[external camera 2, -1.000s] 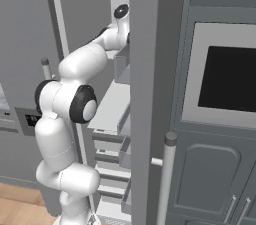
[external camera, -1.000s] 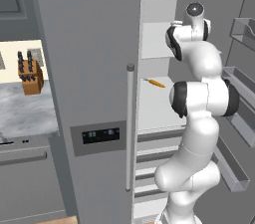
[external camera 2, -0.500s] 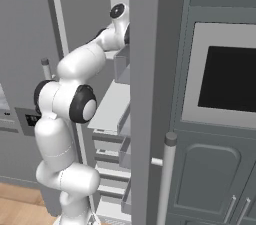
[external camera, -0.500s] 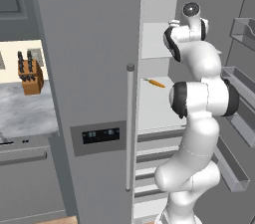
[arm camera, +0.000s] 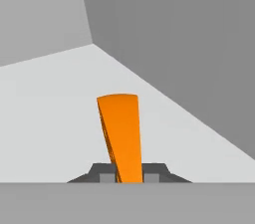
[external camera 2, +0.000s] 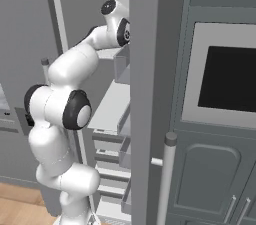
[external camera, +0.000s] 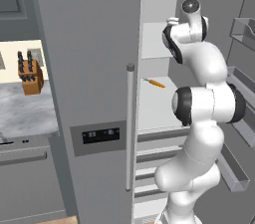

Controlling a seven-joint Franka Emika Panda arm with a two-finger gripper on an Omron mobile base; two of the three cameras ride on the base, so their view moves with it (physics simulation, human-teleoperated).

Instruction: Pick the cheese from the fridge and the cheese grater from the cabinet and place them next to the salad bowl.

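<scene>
As the arm reaches into the open fridge (external camera: 89, 68), the cheese (arm camera: 121, 138) is seen clamped between the two fingertips of the gripper (arm camera: 129, 174) — its long axis is pointed straight ahead, over the white shelf (arm camera: 55, 113).

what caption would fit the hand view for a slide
Gripper closed on the orange cheese wedge, which stands up between the finger tips above the pale fridge shelf.
</scene>
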